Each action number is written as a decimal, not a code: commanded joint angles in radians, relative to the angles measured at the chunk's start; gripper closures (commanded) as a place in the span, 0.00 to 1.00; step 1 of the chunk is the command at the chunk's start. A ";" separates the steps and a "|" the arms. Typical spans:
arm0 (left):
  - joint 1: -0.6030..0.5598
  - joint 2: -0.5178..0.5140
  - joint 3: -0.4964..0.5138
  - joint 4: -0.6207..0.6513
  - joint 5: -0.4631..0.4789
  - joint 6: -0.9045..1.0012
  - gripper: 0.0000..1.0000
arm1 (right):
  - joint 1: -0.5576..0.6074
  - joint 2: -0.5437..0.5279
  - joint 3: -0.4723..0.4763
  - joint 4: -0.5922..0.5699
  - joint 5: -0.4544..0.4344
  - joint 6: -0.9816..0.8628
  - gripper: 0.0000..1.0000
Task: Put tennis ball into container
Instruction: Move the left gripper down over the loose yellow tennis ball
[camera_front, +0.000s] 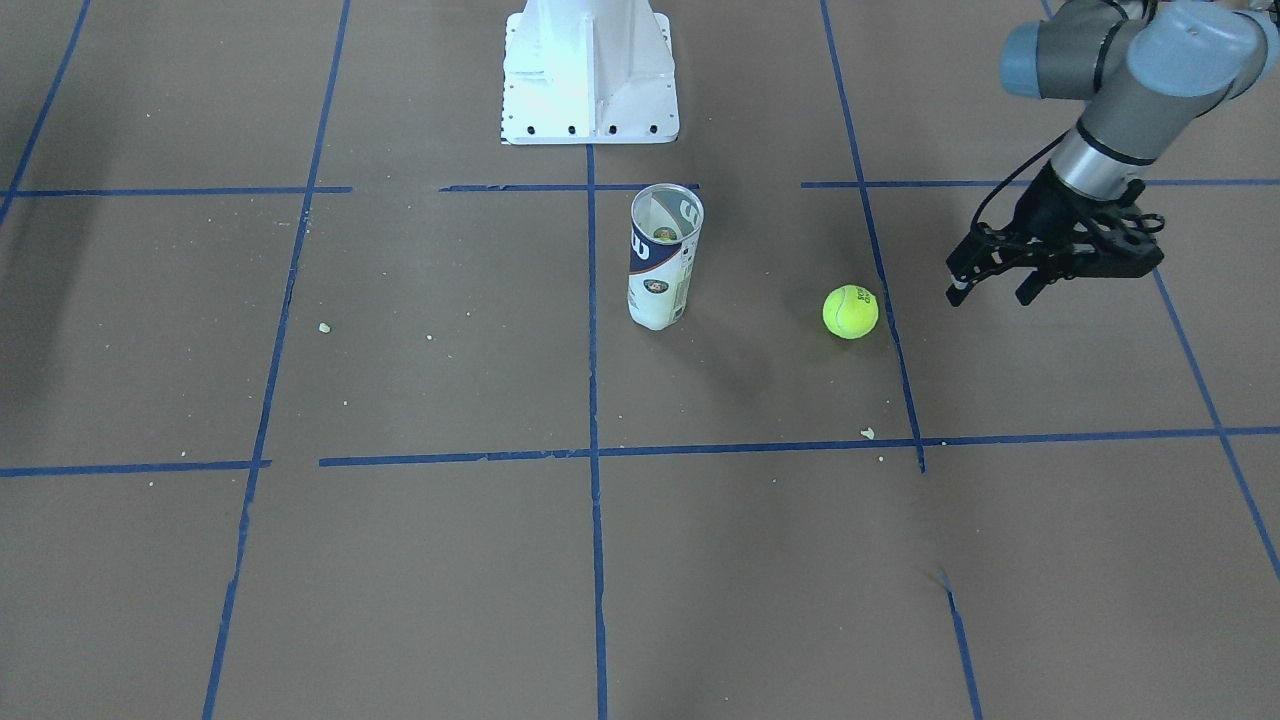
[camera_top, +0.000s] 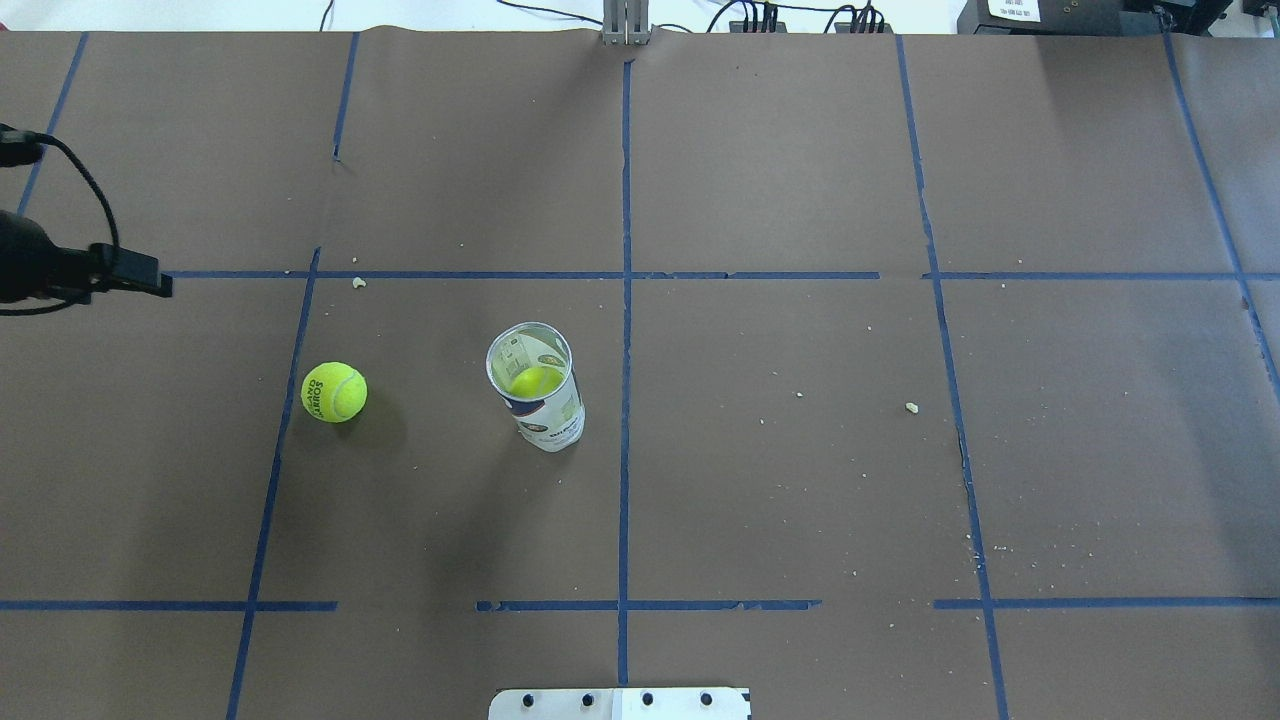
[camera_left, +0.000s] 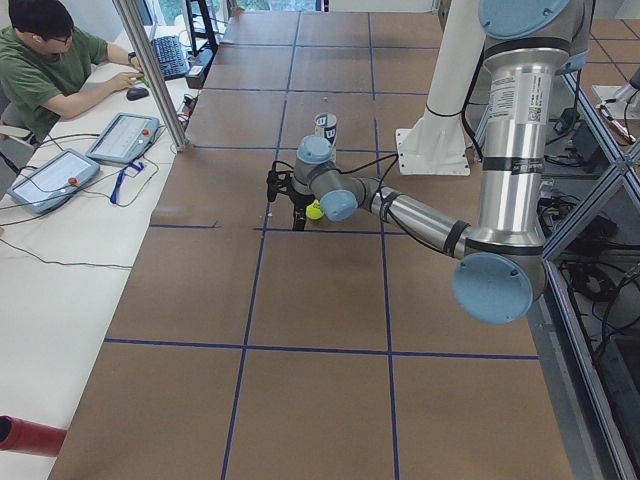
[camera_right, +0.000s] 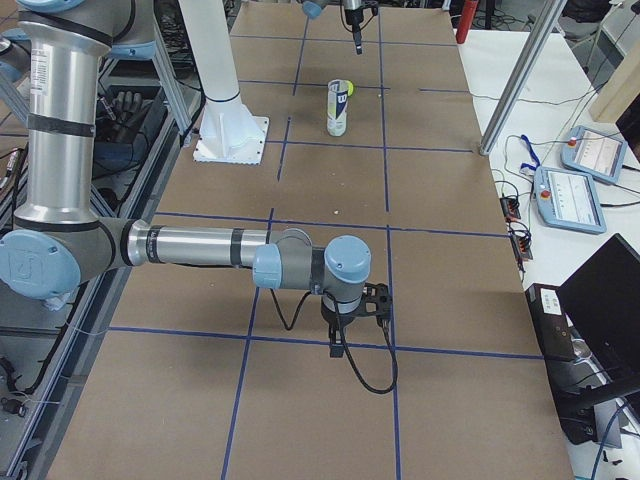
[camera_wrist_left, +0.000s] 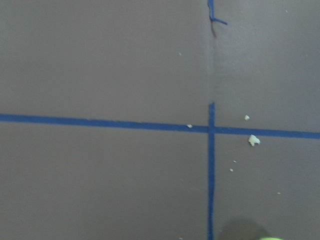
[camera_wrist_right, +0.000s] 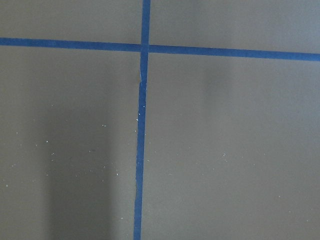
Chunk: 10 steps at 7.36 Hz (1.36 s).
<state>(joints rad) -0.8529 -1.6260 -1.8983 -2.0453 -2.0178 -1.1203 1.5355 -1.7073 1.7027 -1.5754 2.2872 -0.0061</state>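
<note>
The tennis ball (camera_front: 850, 311) lies on the brown table, also in the overhead view (camera_top: 334, 391), and a sliver of it shows at the bottom edge of the left wrist view (camera_wrist_left: 270, 238). The container (camera_front: 665, 255) stands upright to one side of it, with its mouth open. Inside the container (camera_top: 535, 395) another yellow-green ball (camera_top: 533, 380) shows. My left gripper (camera_front: 990, 293) hovers open and empty beside the loose ball, on the side away from the can. My right gripper (camera_right: 345, 335) hangs low over the table far from both; it is open and empty.
The white robot pedestal (camera_front: 590, 80) stands behind the can. Blue tape lines and small crumbs (camera_front: 867, 433) mark the brown paper. An operator (camera_left: 50, 60) sits at a side table with tablets (camera_left: 120, 137) beyond the table's edge.
</note>
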 joint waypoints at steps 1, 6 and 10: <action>0.119 -0.127 0.005 0.158 0.100 -0.096 0.00 | 0.000 0.001 0.000 0.000 0.000 0.000 0.00; 0.216 -0.147 0.051 0.154 0.163 -0.156 0.00 | 0.000 0.000 0.000 0.000 0.000 0.000 0.00; 0.247 -0.196 0.112 0.154 0.174 -0.165 0.00 | 0.000 0.000 0.000 0.000 0.000 0.000 0.00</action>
<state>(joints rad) -0.6118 -1.8086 -1.8127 -1.8914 -1.8456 -1.2844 1.5355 -1.7068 1.7027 -1.5754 2.2872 -0.0061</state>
